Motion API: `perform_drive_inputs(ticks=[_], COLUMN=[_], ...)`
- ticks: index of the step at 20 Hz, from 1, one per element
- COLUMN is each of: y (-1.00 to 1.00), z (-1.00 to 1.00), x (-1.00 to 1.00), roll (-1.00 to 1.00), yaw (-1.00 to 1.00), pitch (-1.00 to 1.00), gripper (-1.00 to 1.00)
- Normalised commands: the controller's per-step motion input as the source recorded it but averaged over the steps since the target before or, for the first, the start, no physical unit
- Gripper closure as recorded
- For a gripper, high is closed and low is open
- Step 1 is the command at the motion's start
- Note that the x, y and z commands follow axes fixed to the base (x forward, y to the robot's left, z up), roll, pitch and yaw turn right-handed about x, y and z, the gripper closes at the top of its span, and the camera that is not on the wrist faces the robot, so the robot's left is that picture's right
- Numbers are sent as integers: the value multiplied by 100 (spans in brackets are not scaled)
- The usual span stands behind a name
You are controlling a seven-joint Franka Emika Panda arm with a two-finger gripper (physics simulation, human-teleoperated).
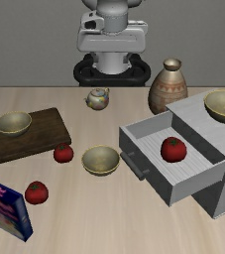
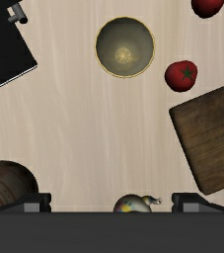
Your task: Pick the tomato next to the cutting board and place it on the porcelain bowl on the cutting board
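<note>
The end effector [image 2: 112, 202] hung open and empty — high, presumably to sight the tomato [image 2: 181, 73] beside the cutting board [image 2: 210, 138].

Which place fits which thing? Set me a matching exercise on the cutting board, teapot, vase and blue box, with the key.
Things:
1 cutting board
2 teapot
3 vase
4 blue box

Places:
a farthest forward from the robot's base
b just in front of that base
c carrying a bowl
d beside the drawer cabinet

Pairs: 1-c, 2-b, 3-d, 4-a.
</note>
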Motion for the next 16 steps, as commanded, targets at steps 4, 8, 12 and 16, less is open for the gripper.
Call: perform_drive_inputs(ticks=[4, 8, 12, 16], y=[-100, -100, -100, 0], z=[0, 0, 0, 0], x=[0, 0, 0, 100], roll=[0, 0, 0, 0], yaw=[0, 0, 0, 0], pitch=[0, 0, 0, 0], gripper=[-100, -100, -100, -100])
